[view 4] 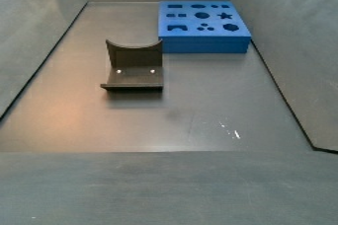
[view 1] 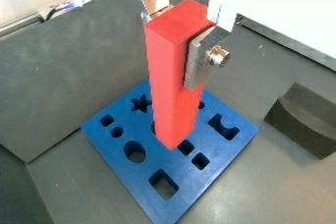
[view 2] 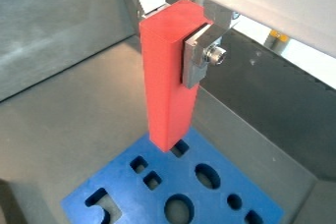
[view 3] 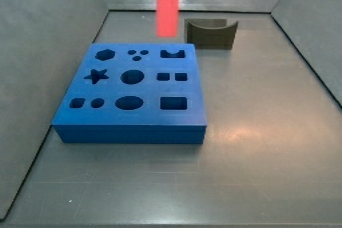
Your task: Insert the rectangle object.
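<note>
The rectangle object (view 1: 175, 81) is a long red bar held upright in my gripper (view 1: 172, 49), which is shut on its upper end. A silver finger plate (view 1: 202, 61) presses one side; the opposite finger is mostly hidden behind the bar. The same grip shows in a wrist view (view 2: 168, 51) on the bar (view 2: 168, 90). The bar's lower end hangs above the blue block with shaped holes (view 1: 132, 130), not touching it. In a side view the bar (view 3: 170, 2) hangs over the block's (view 3: 134, 117) far edge; the gripper is out of frame there. The bar is out of view in a side view showing the block (view 4: 203, 39).
A dark olive curved-top block (view 3: 211, 34) stands on the floor beyond the blue block, also in a side view (view 4: 132, 66) and a wrist view (view 1: 305, 115). Grey walls enclose the floor on all sides.
</note>
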Controlling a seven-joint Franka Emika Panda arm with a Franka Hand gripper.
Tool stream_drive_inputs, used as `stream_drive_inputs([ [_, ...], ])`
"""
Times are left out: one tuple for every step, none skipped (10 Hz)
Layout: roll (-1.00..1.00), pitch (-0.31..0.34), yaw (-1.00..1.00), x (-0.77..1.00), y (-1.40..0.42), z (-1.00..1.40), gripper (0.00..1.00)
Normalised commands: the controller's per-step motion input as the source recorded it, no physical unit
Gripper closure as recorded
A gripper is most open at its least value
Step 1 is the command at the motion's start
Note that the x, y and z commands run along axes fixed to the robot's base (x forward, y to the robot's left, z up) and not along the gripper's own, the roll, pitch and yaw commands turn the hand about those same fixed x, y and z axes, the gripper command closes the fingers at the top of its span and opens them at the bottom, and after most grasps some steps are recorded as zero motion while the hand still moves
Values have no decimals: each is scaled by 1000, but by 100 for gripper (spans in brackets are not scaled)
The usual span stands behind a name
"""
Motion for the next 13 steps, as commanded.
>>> stream_drive_inputs([
  [67,-63,-1000,0,-49,-926,100],
  [50,-106,-991,-66,-180,-880,100],
  [0,-109,-969,-83,-154,-734,100],
  [0,-67,-926,-63,-171,-629,100],
  [0,-39,-937,-6,-183,-483,100],
  [0,0,-994,0,-160,-391,100],
  [0,0,-1000,0,-126,-366,100],
  [0,0,-1000,0,-97,-163,100],
  [0,0,-1000,0,-89,-117,100],
  [0,0,-1000,0,-91,-111,100],
  [0,0,-1000,0,-91,-100,100],
  [0,-1,-1000,0,-91,-74,100],
  [0,-7,-1000,0,-86,-77,100],
])
